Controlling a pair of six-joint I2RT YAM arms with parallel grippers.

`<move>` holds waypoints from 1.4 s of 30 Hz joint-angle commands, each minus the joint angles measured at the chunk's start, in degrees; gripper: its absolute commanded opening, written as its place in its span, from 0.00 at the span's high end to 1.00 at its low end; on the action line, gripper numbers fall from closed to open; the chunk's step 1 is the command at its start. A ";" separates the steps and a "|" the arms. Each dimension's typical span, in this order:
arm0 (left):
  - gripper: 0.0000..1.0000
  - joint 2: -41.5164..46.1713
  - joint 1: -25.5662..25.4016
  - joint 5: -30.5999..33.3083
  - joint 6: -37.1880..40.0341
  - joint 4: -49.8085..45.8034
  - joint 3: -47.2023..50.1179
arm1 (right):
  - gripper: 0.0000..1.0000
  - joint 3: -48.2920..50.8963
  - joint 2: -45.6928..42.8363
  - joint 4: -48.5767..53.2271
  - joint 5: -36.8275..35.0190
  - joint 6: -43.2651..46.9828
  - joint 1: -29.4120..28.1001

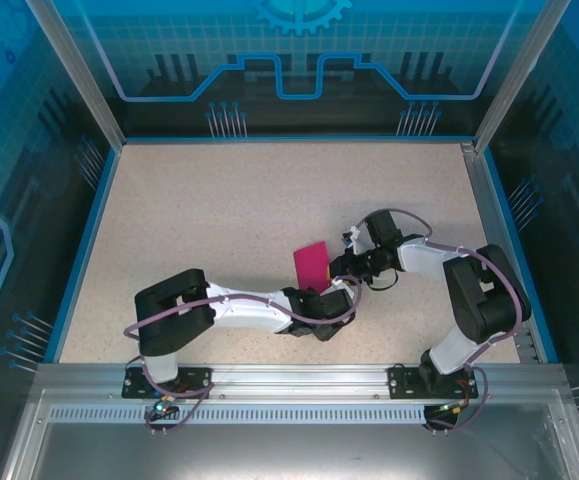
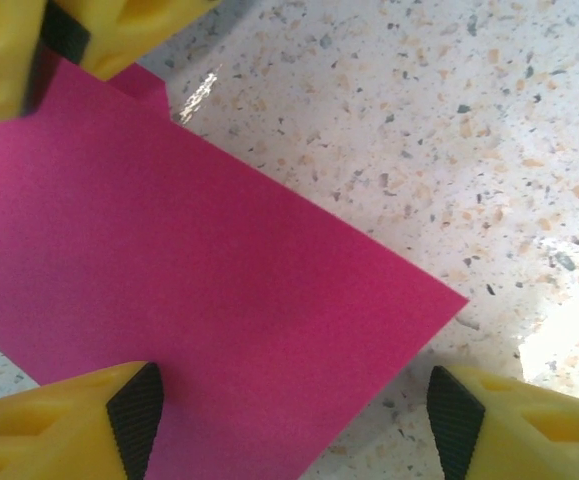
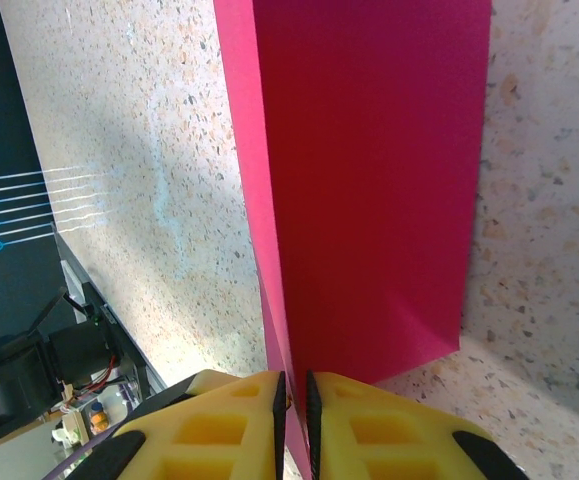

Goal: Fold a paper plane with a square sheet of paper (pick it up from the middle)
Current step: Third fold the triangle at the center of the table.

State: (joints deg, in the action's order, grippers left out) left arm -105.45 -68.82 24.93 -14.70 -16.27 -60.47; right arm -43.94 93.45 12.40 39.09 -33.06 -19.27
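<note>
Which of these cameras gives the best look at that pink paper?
The right wrist view: the pink paper is large and sharp there, its doubled layers visible, pinched between the right jaws. The left wrist view shows its flat face and one corner, cropped. The top view shows it small and partly hidden.

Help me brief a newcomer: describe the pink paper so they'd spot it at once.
On the speckled table, look just right of centre, where the left arm and right arm meet. The paper is there, one edge pinched in the right fingers. It alone is magenta, a plain rectangle between black-and-white arms.
</note>
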 commanded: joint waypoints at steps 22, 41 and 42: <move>0.41 8.45 -0.19 -1.30 -0.02 4.87 6.32 | 0.91 -1.36 1.74 1.50 1.50 0.63 1.43; 0.27 3.15 -0.55 3.81 -0.68 4.44 2.46 | 0.91 -0.79 1.64 0.08 3.18 -0.01 2.05; 0.29 3.52 -0.55 4.10 -0.83 4.70 2.59 | 0.91 -0.74 1.78 0.14 3.16 0.08 2.04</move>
State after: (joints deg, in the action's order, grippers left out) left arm -102.13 -68.88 26.04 -14.70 -11.68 -56.55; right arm -44.36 95.26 12.75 40.80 -32.86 -18.31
